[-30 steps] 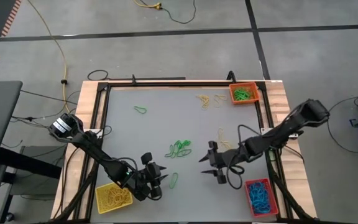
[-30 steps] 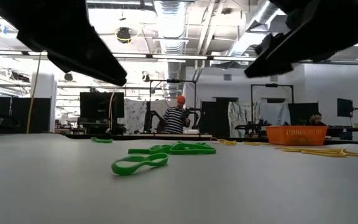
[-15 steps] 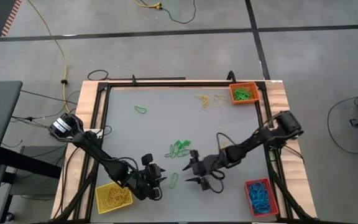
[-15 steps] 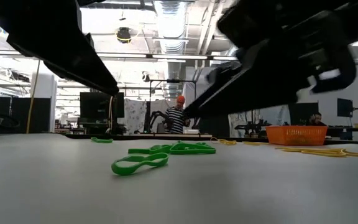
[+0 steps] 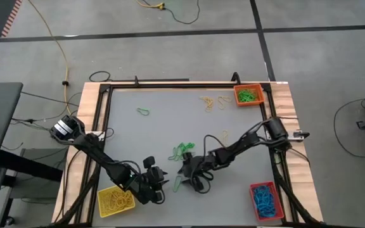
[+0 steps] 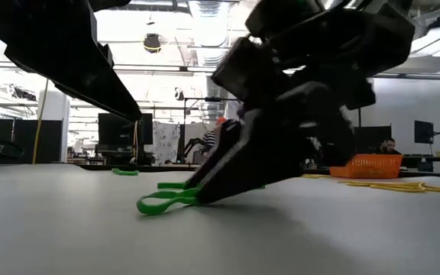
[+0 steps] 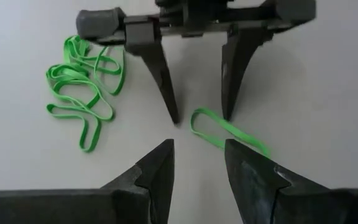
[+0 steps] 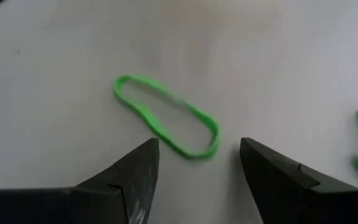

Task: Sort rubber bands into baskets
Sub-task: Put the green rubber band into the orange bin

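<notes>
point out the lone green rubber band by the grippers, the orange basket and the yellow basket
lone green rubber band [image 8: 166, 118]: right wrist view, on the loop's near strand.
orange basket [image 5: 260, 93]: high view, on its right wall.
yellow basket [image 5: 100, 201]: high view, on its left wall.

- The left arm [image 5: 100, 158] is a chain of matte black links with rounded joint housings; a silver-and-white disc-shaped cap marks the joint near its base.
- A thin black cable loops loosely along the outside of its links.
- The left gripper [image 7: 199, 163] ends in two dark grey fingers [image 7: 157, 171], broad at the root and tapering to blunt wedge tips, with stepped notches along the inner edges.
- The right arm [image 5: 249, 142] is likewise black and jointed, with black cables arching off its upper side.
- The right gripper [image 7: 201, 115] has slender pointed fingers hanging from a straight dark crossbar behind the jaws, which ends in a rounded grey cylindrical cap.
</notes>
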Robot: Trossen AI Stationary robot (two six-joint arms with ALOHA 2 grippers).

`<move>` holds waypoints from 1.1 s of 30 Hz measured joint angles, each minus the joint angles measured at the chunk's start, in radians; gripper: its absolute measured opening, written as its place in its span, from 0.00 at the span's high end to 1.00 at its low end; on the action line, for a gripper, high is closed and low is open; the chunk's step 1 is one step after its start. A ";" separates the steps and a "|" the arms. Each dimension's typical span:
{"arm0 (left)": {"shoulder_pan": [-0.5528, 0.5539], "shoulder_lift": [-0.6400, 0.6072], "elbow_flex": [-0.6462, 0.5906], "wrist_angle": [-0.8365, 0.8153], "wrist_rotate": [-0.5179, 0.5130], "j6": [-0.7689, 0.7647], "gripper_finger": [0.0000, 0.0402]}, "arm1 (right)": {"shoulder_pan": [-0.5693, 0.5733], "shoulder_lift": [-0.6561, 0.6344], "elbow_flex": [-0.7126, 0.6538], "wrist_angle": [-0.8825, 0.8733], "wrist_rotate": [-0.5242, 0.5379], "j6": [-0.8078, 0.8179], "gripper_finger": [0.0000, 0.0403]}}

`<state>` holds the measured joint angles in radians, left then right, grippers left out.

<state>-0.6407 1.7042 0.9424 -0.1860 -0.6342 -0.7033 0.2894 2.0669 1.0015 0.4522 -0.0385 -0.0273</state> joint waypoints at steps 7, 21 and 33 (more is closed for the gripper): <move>0.000 0.000 0.000 0.000 0.001 -0.001 0.67 | -0.005 0.070 0.084 -0.053 -0.066 -0.028 0.44; 0.000 0.000 0.000 -0.004 0.001 -0.001 0.67 | 0.031 -0.005 0.095 -0.224 -0.046 -0.087 0.94; 0.000 0.000 0.000 -0.007 0.000 -0.001 0.67 | 0.055 -0.245 0.092 -0.616 0.306 -0.116 0.94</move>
<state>-0.6407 1.7042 0.9424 -0.1925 -0.6342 -0.7040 0.3445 1.8215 1.0939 -0.1634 0.2680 -0.1435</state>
